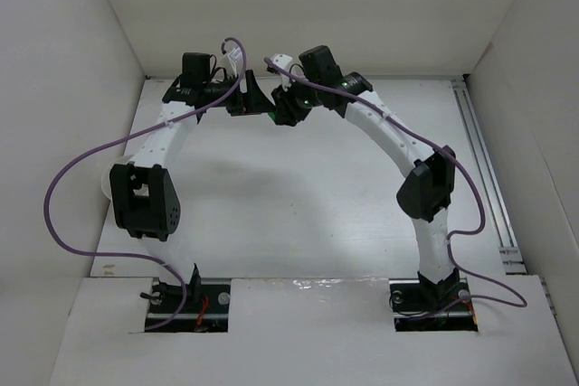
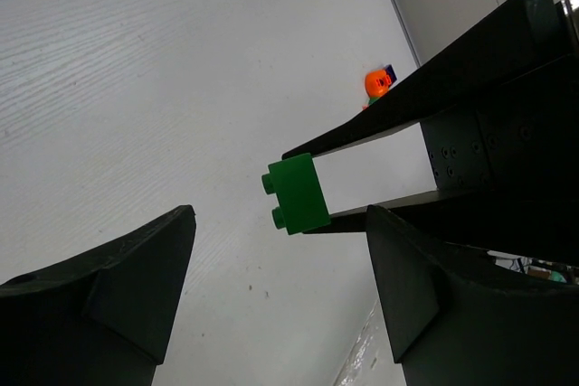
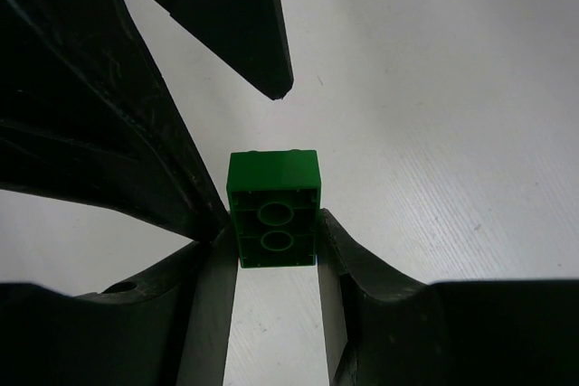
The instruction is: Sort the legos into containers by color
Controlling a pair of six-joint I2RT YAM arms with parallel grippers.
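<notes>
**Far middle of the table [image 1: 298,214], both arms meeting.** The green brick [image 3: 274,214] is shown clamped at its near half between the two fingers of the right gripper [image 3: 274,232], which reaches in from the right. The hollow underside of the brick, with its two round tubes, is turned toward the right wrist camera. The brick's long axis is seen to run in line with those fingers, so the free half projects past their tips toward the left arm.

The left gripper [image 2: 280,219] is shown with its fingers spread wide and nothing between them. In the left wrist view the green brick is framed in the gap between them, studs pointing left in that picture, with the right gripper's fingers entering from the right. In the right wrist view one left fingertip [image 3: 276,88] is seen just beyond the brick's free end and apart from it. No contact between the left gripper and the brick is visible. Whether the brick already lies inside the left gap or only ahead of it cannot be settled from these angles.

The coming move is judged to turn on this alignment. A hand-over is suggested, in which the free half would have to be closed on across its short sides.

An orange brick [image 2: 374,81] and a purple-blue brick [image 2: 390,71] are shown lying touching on the table, well apart from the grippers. A white round container is partly visible at the left edge of the table, behind the left arm; the green brick is not yet sorted.
</notes>
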